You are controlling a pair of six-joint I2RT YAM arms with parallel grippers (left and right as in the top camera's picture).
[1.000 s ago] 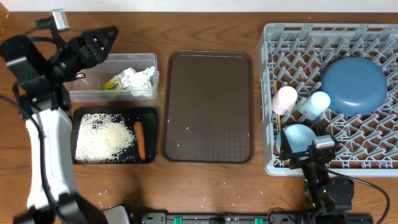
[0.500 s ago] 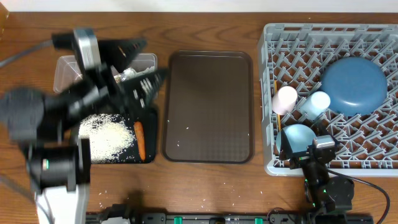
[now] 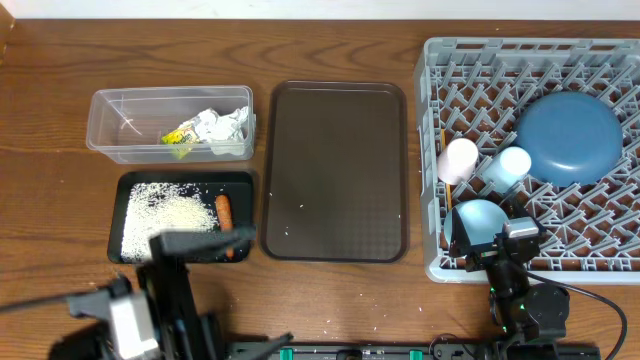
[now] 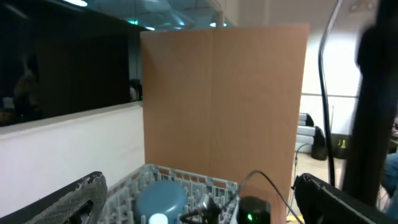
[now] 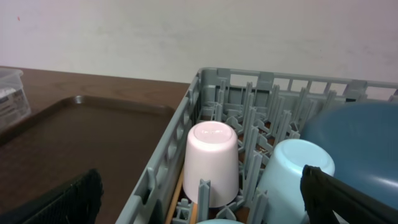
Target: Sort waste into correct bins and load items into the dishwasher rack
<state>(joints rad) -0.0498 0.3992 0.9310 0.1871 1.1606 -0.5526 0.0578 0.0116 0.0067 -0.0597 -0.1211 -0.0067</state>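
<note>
The crumpled white-and-yellow wrapper (image 3: 210,128) lies in the clear tub (image 3: 110,145). The rice (image 3: 165,212) and the carrot piece (image 3: 224,212) lie in the black tray (image 3: 135,182). The grey rack (image 3: 450,70) holds the dark-blue bowl (image 3: 568,135), the pink cup (image 3: 459,158), the light-blue cup (image 3: 508,166), the light-blue bowl (image 3: 480,217) and chopsticks (image 3: 442,135). My left gripper (image 3: 205,240) is open and empty at the tray's near edge; in the left wrist view (image 4: 199,180) it faces the far rack. My right gripper (image 5: 199,174) is open and empty by the rack's near edge, facing the pink cup (image 5: 213,158).
The brown serving tray (image 3: 335,170) lies between the bins and the rack with a few rice grains on it. Loose grains dot the table near the front edge. The right arm's base (image 3: 525,305) sits at the front right.
My left arm has swung from above the clear tub to the front-left of the table, uncovering the tub. The right arm and all objects have not moved.
</note>
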